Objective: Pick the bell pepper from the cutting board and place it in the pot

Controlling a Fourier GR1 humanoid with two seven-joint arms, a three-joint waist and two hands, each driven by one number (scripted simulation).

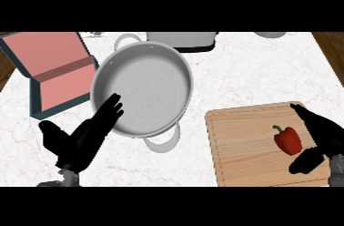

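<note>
A red bell pepper with a green stem lies on the wooden cutting board, which sits at the near right of the white marbled counter. The right hand comes in from the right edge with the pepper in the gap between its parts: the long fingers stretch straight toward the far side just right of the pepper, and the thumb sits on the near side, so the hand is spread apart and not closed on anything. Whether it touches the pepper cannot be told. To the left of the board stands the wide grey pot, with one handle on its near side and one on its far side. The left hand shows at the near left, fingers straight and apart, their tips overlapping the pot's near left rim. At the far left lies an open teal box with a pink inside. A grey and black appliance stands at the far edge behind the pot.
</note>
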